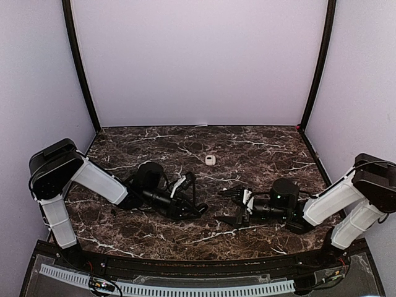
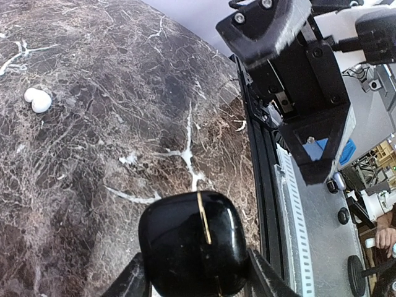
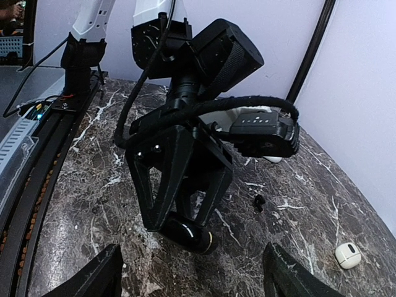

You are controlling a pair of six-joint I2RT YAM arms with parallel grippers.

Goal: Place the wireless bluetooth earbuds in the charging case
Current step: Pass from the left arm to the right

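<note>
The left tool (image 2: 197,272) grips the charging case (image 2: 185,241), right tool (image 3: 191,257) gapes; earbuds (image 2: 37,99) look light, slippery, best pinched mid-body.

A dark, white-veined marble table (image 1: 260,139) lies under the fingers (image 3: 93,278). Pale lilac walls (image 1: 198,62) rise beyond them, edged by black corner posts (image 1: 80,68).

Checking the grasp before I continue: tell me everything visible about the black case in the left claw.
The black case is a rounded, glossy shell, plastic by its look, with a thin gold line across its upper face. It appears closed. The left claw clamps it between both fingers, one on each side. It sits low over the marble table; whether it touches the marble cannot be told.
</note>
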